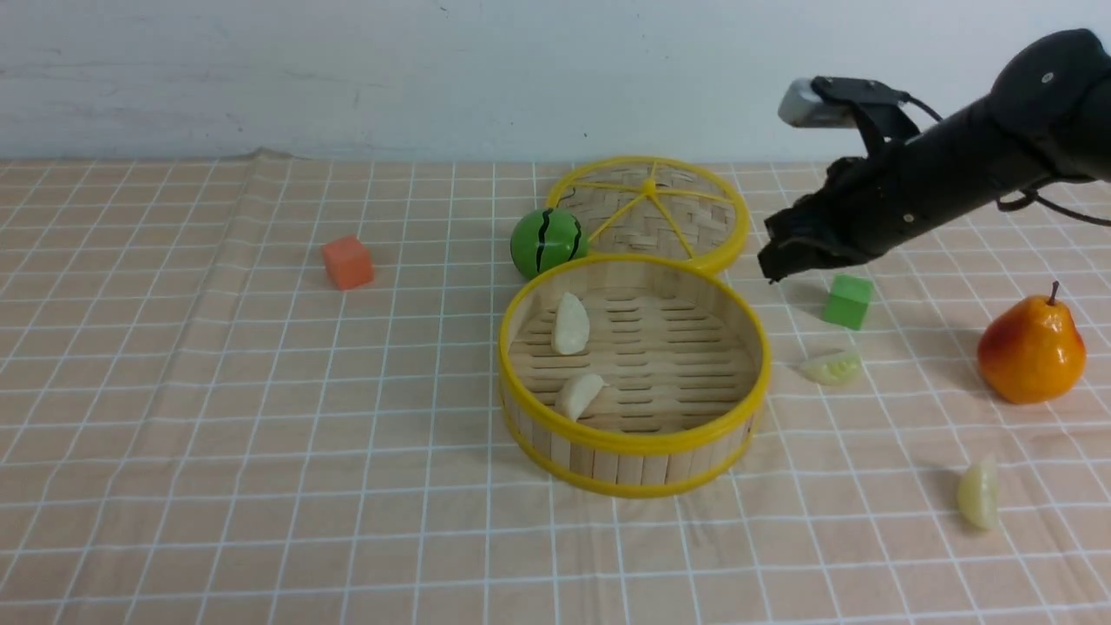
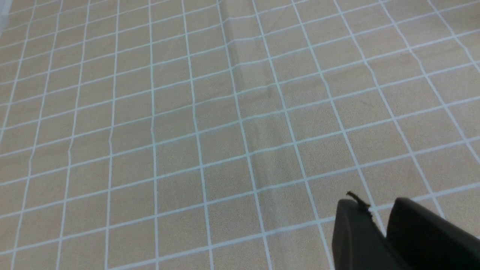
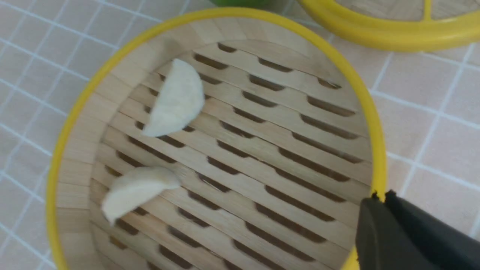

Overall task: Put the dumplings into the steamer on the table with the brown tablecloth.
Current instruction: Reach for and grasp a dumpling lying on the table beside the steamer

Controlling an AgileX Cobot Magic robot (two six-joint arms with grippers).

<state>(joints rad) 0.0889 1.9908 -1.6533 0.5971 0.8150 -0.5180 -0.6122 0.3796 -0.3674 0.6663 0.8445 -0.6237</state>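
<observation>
The steamer [image 1: 638, 441] stands mid-table on the brown tablecloth [image 1: 217, 417]. Two white dumplings [image 1: 570, 324] [image 1: 580, 395] lie on its slatted floor, and both dumplings [image 3: 176, 99] [image 3: 137, 191] also show in the right wrist view. Two greenish dumplings [image 1: 831, 367] [image 1: 979, 491] lie on the cloth to the steamer's right. My right gripper [image 1: 768, 267] hangs in the air above the steamer's right rim [image 3: 375, 142], and that gripper [image 3: 382, 195] is shut and empty. My left gripper [image 2: 377, 207] hovers over bare cloth [image 2: 187, 131] with its jaws slightly apart and nothing between them.
The woven lid [image 1: 651, 213] lies behind the steamer with a green striped ball [image 1: 547, 243] at its left. A green cube [image 1: 848, 301] sits under the right arm, a pear [image 1: 1031, 349] stands far right, and an orange cube [image 1: 347, 261] rests at left.
</observation>
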